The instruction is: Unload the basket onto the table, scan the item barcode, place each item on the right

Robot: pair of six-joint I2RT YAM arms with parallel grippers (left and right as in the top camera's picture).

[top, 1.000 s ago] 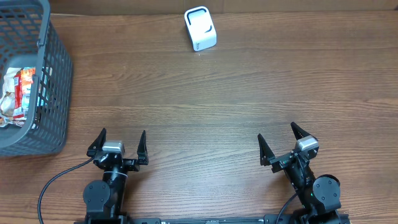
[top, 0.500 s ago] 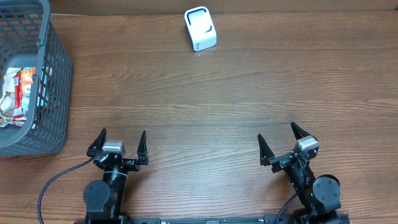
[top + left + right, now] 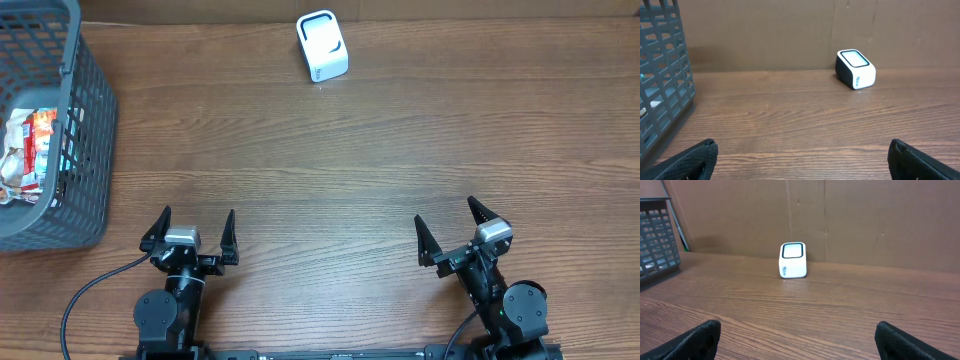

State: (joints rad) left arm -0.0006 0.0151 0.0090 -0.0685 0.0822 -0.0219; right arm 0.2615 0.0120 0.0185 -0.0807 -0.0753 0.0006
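A white barcode scanner (image 3: 322, 46) with a dark window stands at the far middle of the wooden table; the left wrist view has the scanner (image 3: 855, 68) at upper right, and the right wrist view has the scanner (image 3: 793, 260) straight ahead. Packaged items (image 3: 28, 150), red and white, lie inside a grey mesh basket (image 3: 85, 130) at the far left. My left gripper (image 3: 190, 231) is open near the front edge, nothing between its fingers. My right gripper (image 3: 448, 227) is open at front right, likewise holding nothing. Both are far from the scanner.
The basket wall (image 3: 662, 75) rises at the left of the left wrist view, and the basket (image 3: 657, 235) shows at the far left of the right wrist view. A brown cardboard wall (image 3: 865, 215) backs the table. Bare wood lies between the grippers and the scanner.
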